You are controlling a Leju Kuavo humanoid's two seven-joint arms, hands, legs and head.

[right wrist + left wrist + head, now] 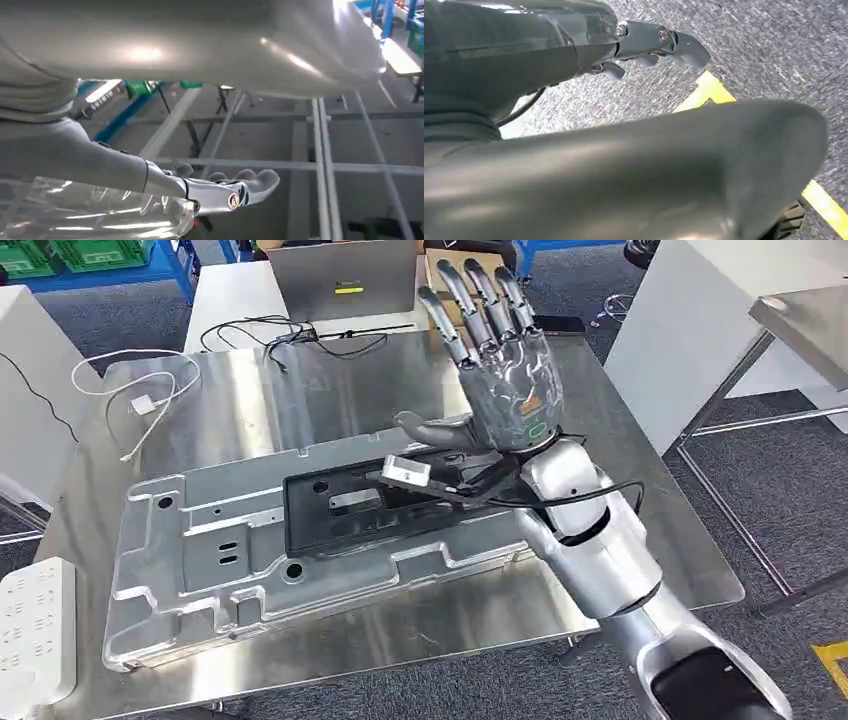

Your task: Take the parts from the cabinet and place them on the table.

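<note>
A large stamped silver plate (200, 540) lies flat on the steel table (300, 390). A black flat part (340, 505) rests on top of it, near its far right end. My right hand (500, 360) is raised above the right end of the black part, fingers spread and pointing away, holding nothing. In the right wrist view its fingers (240, 187) are stretched out in the air. My left hand (649, 45) hangs down over grey carpet with yellow floor tape (709, 87), its fingers loose and nothing in them.
A white power strip (35, 630) sits at the table's near left corner, a white cable (140, 390) at the far left. A laptop (345, 280) and black cables lie behind the table. Another steel table (800, 330) stands to the right.
</note>
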